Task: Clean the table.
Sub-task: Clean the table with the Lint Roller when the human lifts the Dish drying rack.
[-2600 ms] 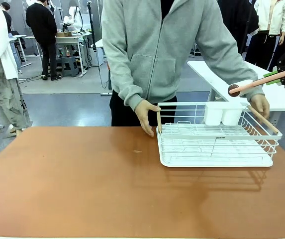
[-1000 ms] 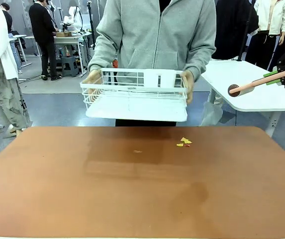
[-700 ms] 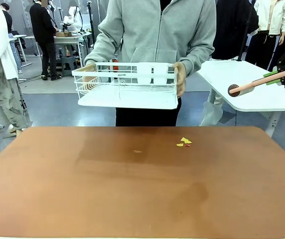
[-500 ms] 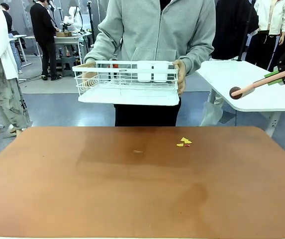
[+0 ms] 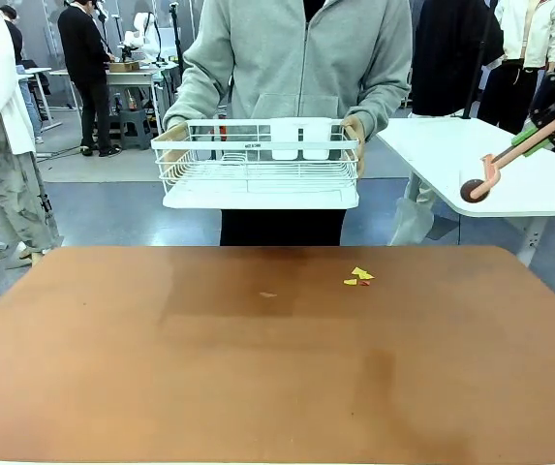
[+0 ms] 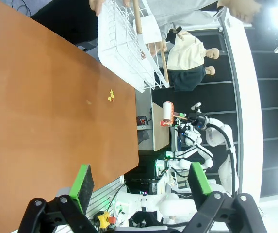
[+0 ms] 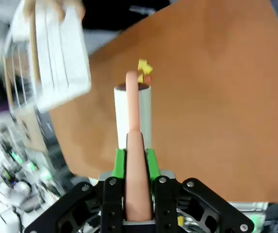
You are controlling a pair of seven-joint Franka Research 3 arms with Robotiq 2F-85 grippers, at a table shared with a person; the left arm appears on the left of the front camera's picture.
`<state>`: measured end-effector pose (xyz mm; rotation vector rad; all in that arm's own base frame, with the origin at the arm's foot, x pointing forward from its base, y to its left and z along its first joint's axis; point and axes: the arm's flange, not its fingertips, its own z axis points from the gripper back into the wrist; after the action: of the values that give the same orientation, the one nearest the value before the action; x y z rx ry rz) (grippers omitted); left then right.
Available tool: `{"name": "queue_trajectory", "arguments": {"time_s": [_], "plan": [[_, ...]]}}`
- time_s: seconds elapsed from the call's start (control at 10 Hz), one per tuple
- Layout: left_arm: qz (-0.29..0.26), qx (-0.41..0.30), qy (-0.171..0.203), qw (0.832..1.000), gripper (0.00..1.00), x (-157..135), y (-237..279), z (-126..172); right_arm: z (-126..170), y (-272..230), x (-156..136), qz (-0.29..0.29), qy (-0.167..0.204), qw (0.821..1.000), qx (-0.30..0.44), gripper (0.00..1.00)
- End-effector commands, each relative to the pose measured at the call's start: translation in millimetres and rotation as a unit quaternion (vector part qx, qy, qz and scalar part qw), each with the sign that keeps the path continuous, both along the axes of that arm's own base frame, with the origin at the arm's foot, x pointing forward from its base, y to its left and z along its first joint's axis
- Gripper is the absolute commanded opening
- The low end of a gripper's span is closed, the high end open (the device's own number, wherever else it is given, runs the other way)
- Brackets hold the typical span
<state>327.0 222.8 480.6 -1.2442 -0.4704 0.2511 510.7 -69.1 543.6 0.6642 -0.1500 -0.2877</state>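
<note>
Right end effector [image 7: 134, 158] clamps a lint roller [image 7: 132, 109]; yellow scraps [image 7: 144, 68] on the surface [image 7: 216, 97] lie ahead, beyond its tip. Left end effector [image 6: 141, 178] spread apart, farther off.

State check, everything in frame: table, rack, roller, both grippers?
table: unclean, scraps on it
yellow scraps: loose on the table, far side
dish rack: off the table, held level in the person's hands
lint roller: held by its handle, off the table
left gripper: jaws open, empty
right gripper: jaws shut on lint roller
</note>
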Motion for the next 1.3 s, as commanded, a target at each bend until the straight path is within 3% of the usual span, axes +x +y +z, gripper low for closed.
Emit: {"name": "queue_trajectory", "arguments": {"time_s": [0.0, 0.2, 0.4, 0.5, 1.0, 1.2], "plan": [[0.001, -0.001, -0.003, 1.000, 1.00, -2.5, 1.3, 1.5, -9.2, -4.2, 35.3, 0.110, -0.020, 0.994, 0.015, 0.21], [0.001, -0.001, -0.003, 1.000, 1.00, -2.5, 1.3, 1.5, -31.8, 1.0, 48.2, 0.136, -0.014, 0.991, 0.012, 0.21], [0.001, -0.001, -0.003, 1.000, 1.00, -2.5, 1.3, 1.5, -29.5, 0.8, 46.4, 0.111, -0.004, 0.993, 0.025, 0.21], [0.001, -0.001, -0.003, 1.000, 1.00, -2.5, 1.3, 1.5, -42.2, 4.4, 50.5, 0.130, -0.009, 0.991, 0.003, 0.21], [0.001, -0.001, -0.003, 1.000, 1.00, -2.5, 1.3, 1.5, -44.7, 1.7, 51.3, 0.128, -0.006, 0.992, 0.007, 0.21], [0.001, -0.001, -0.003, 1.000, 1.00, -2.5, 1.3, 1.5, -77.2, 7.9, 75.4, 0.142, -0.042, 0.989, -0.004, 0.21]]}}
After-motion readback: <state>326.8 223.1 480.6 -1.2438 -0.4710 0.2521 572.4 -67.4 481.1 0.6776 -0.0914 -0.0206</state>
